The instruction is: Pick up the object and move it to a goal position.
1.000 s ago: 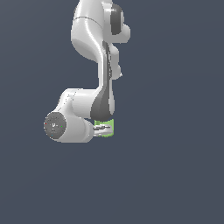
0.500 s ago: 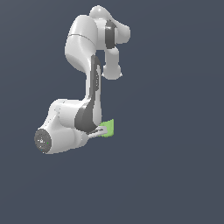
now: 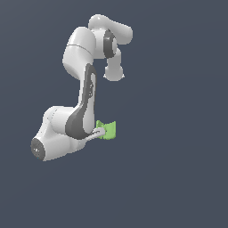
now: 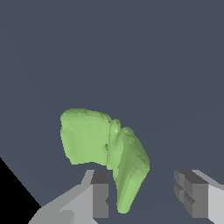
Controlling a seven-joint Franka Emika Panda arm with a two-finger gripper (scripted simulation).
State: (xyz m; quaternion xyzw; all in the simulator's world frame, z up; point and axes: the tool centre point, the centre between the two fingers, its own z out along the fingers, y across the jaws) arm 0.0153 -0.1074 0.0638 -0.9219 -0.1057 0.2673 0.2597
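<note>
The object (image 3: pixel 108 129) is a small light-green ridged lump at the tips of my white gripper (image 3: pixel 100 132), which reaches in from the exterior view's left. In the wrist view the object (image 4: pixel 87 138) lies ahead of and partly between the two fingers. Its narrow end sits close to one grey finger pad (image 4: pixel 100 194), and a clear gap separates it from the other pad (image 4: pixel 190 192). My gripper (image 4: pixel 144 177) stands open, with the jaws narrower than the object's full width. No goal marker shows in either view.
The white arm (image 3: pixel 82 111) folds down over the hand, with its bulky wrist (image 3: pixel 51 140) at the exterior view's left of the object. The ground is a plain dark grey-blue surface (image 3: pixel 178 178).
The arm has swung and its wrist has dropped toward the exterior view's left. The green object has stayed at almost the same spot by the fingertips.
</note>
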